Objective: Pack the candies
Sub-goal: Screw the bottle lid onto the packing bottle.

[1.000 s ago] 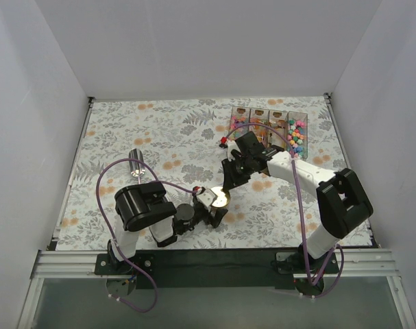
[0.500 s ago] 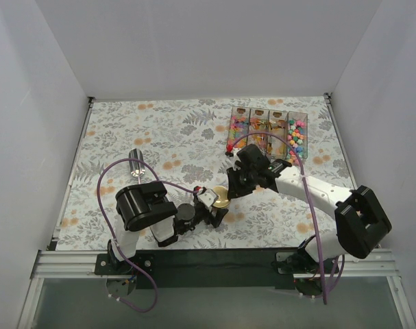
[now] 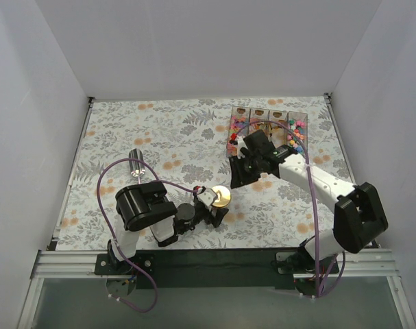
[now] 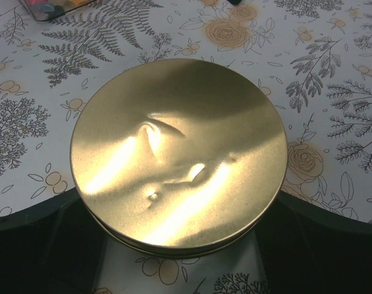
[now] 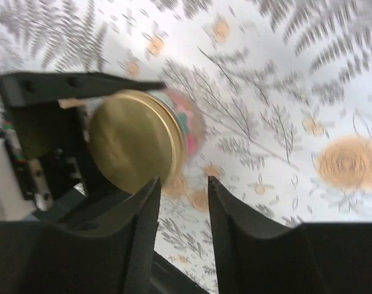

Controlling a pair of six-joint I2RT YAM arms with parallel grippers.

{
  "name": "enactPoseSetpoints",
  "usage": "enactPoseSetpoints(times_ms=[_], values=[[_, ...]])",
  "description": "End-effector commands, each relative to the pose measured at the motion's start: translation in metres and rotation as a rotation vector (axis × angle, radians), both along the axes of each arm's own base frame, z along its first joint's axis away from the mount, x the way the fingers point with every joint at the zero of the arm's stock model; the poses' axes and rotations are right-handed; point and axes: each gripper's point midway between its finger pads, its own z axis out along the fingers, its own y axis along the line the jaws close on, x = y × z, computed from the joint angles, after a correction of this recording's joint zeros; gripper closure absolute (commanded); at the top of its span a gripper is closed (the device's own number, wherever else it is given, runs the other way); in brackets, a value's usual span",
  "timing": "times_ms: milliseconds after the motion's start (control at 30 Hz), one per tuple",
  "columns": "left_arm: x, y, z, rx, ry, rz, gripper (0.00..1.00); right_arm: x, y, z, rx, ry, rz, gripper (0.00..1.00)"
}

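Observation:
A small jar with a gold lid (image 3: 221,197) stands upright in my left gripper (image 3: 213,208), which is shut on it. In the left wrist view the lid (image 4: 179,153) fills the frame, with my dark fingers (image 4: 333,245) on both sides. My right gripper (image 3: 236,171) is open and empty, just behind and right of the jar. In the right wrist view its fingertips (image 5: 150,190) frame bare cloth, and the lid (image 5: 133,141) sits to the left with bright candies (image 5: 189,119) behind it. More candies (image 3: 297,136) fill a clear divided box (image 3: 268,118) at the back right.
A silver metal object (image 3: 136,166) lies on the fern-print cloth at the left. White walls close in the table on three sides. A corner of the candy box shows in the left wrist view (image 4: 45,6).
My right gripper was at the jar's lid, then drew back up and to the right, opening. The left gripper and jar have stayed put.

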Motion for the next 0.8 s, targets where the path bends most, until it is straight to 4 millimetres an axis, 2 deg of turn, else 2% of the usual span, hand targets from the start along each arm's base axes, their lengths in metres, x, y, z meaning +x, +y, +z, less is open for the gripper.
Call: enactPoseSetpoints(times_ms=[0, 33, 67, 133, 333, 400, 500, 533, 633, 700, 733, 767], values=[[-0.019, -0.003, 0.004, -0.127, 0.058, -0.06, 0.3, 0.016, 0.031, 0.022, 0.084, -0.06, 0.177, 0.55], [-0.019, -0.003, 0.003, -0.123, 0.061, -0.063, 0.3, 0.022, 0.036, 0.027, 0.093, -0.081, 0.209, 0.53], [-0.019, -0.004, 0.003, -0.122, 0.059, -0.065, 0.3, 0.021, 0.039, 0.018, 0.086, -0.049, 0.228, 0.53], [-0.019, -0.004, 0.0, -0.115, 0.063, -0.066, 0.3, 0.022, 0.044, 0.015, 0.095, -0.039, 0.261, 0.52], [-0.019, -0.005, -0.002, -0.102, 0.069, -0.065, 0.3, 0.014, 0.052, -0.002, 0.092, 0.007, 0.33, 0.55], [-0.019, -0.005, -0.003, -0.099, 0.07, -0.064, 0.3, 0.009, 0.049, -0.011, 0.076, 0.03, 0.332, 0.57], [-0.018, -0.004, -0.005, -0.091, 0.071, -0.061, 0.3, 0.001, 0.044, -0.02, 0.046, 0.044, 0.334, 0.63], [-0.017, -0.005, -0.004, -0.092, 0.068, -0.06, 0.3, -0.001, 0.043, -0.022, 0.038, 0.04, 0.337, 0.69], [-0.014, -0.006, -0.005, -0.08, 0.063, -0.049, 0.3, -0.01, 0.035, -0.029, -0.002, 0.046, 0.324, 0.73], [-0.013, -0.006, -0.007, -0.071, 0.066, -0.046, 0.3, -0.015, 0.03, -0.029, -0.024, 0.04, 0.304, 0.77], [-0.012, -0.007, -0.007, -0.07, 0.064, -0.045, 0.3, -0.024, 0.025, -0.035, -0.04, 0.07, 0.281, 0.79], [-0.012, -0.007, -0.008, -0.065, 0.065, -0.043, 0.29, -0.026, 0.025, -0.029, -0.028, 0.063, 0.267, 0.79]])
